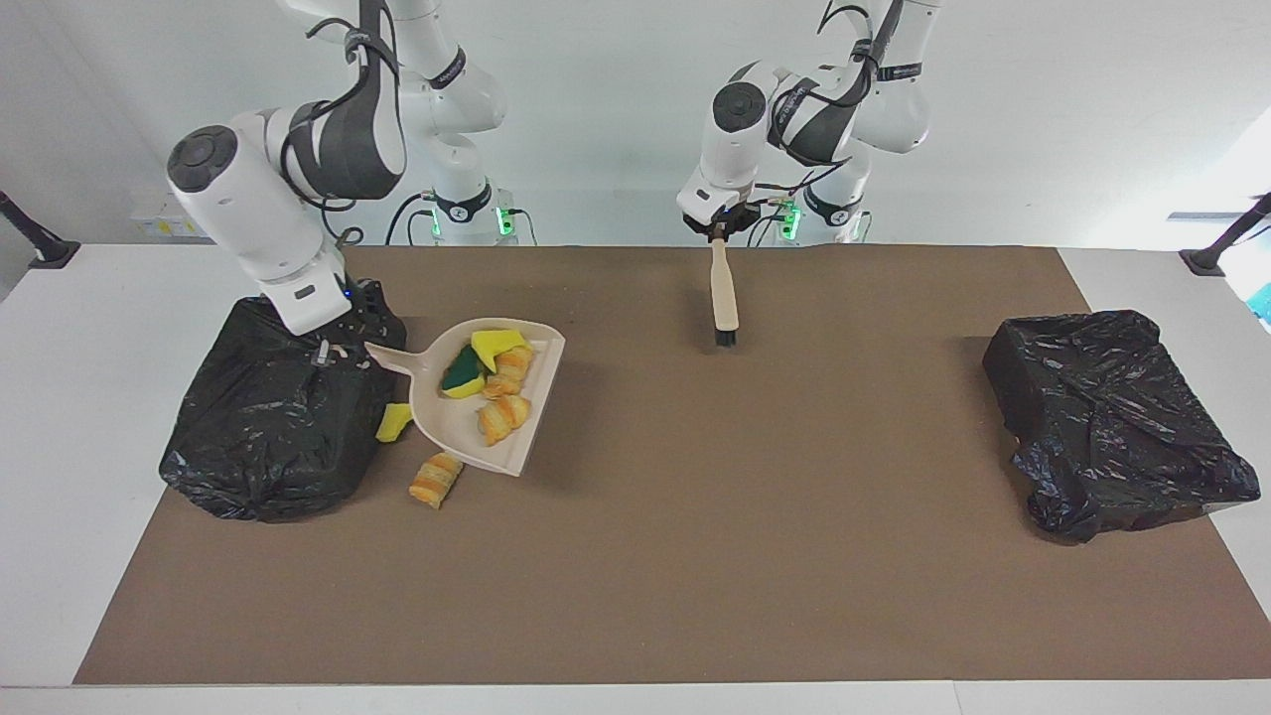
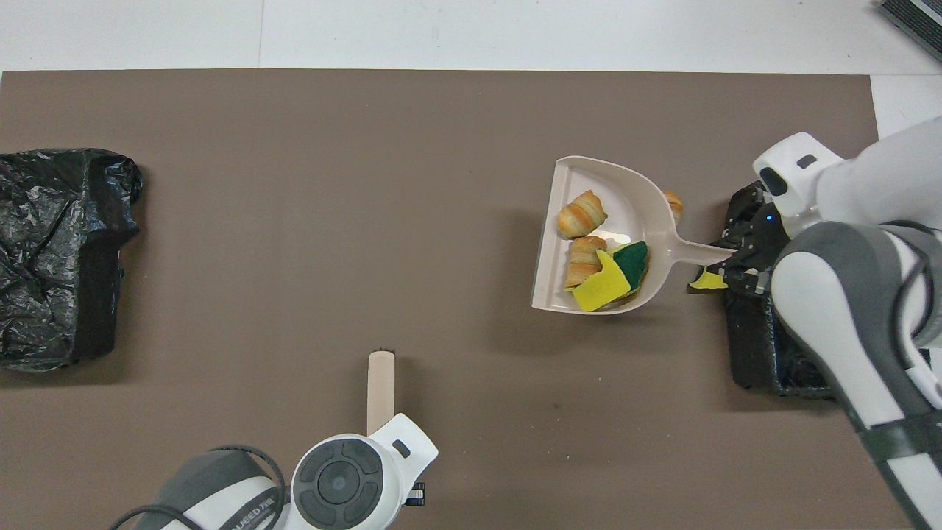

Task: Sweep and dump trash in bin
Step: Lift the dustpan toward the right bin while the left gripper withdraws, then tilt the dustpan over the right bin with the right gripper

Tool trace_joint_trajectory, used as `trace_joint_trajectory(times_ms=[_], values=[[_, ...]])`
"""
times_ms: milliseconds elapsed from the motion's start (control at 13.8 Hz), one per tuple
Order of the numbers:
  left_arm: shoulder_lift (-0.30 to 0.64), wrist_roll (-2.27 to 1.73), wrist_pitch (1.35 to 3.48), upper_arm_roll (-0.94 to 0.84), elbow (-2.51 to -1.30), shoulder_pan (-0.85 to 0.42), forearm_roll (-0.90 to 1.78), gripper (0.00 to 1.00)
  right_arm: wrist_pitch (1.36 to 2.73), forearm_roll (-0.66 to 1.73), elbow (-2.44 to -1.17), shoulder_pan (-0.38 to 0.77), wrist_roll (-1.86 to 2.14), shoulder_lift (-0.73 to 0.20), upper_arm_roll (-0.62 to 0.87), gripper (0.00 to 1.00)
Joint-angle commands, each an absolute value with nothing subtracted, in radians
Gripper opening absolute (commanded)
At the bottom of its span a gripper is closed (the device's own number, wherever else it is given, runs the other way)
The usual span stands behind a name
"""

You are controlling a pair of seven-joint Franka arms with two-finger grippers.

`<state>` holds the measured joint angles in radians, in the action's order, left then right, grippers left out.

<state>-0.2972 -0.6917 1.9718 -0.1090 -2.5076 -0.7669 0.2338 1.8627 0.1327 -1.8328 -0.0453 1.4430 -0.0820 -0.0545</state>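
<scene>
My right gripper [image 1: 332, 354] is shut on the handle of the beige dustpan [image 1: 449, 419], which hangs tilted over the mat beside the black-bagged bin [image 1: 268, 437] at the right arm's end. In the pan lie a yellow sponge bit [image 1: 495, 343], a green-topped one [image 1: 460, 373] and two bread-like pieces [image 1: 502, 414]. On the mat by the bin lie a yellow sponge scrap [image 1: 394, 423] and a striped bread piece [image 1: 436, 481]. From overhead, the pan [image 2: 642, 197] holds the same trash [image 2: 581, 218]. My left gripper [image 1: 717, 231] is shut on the brush [image 1: 723, 294], which hangs bristles down.
A second black-bagged bin [image 1: 1112, 417] stands at the left arm's end of the brown mat [image 1: 695, 556]. The brush handle [image 2: 380, 386] hangs over the mat's edge nearest the robots.
</scene>
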Motion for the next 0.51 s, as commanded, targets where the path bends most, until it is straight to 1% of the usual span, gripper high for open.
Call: trace_joint_trajectory(times_ms=[0,217,435], values=[[-0.322,-0.733,2.083,-0.095,-2.594,-0.839,0.285,0.00,1.833,0.137,-1.799,-0.125,1.540,-0.100,-0.044,0.00],[-0.310,-0.718,2.115,-0.094,-2.592,-0.836,0.405,0.00,1.835,0.082,-1.795,-0.205,1.598,-0.100,-0.052,0.00],[-0.308,-0.700,2.109,-0.092,-2.592,-0.830,0.408,0.00,1.835,0.011,-1.792,-0.314,1.699,-0.097,-0.052,0.00]])
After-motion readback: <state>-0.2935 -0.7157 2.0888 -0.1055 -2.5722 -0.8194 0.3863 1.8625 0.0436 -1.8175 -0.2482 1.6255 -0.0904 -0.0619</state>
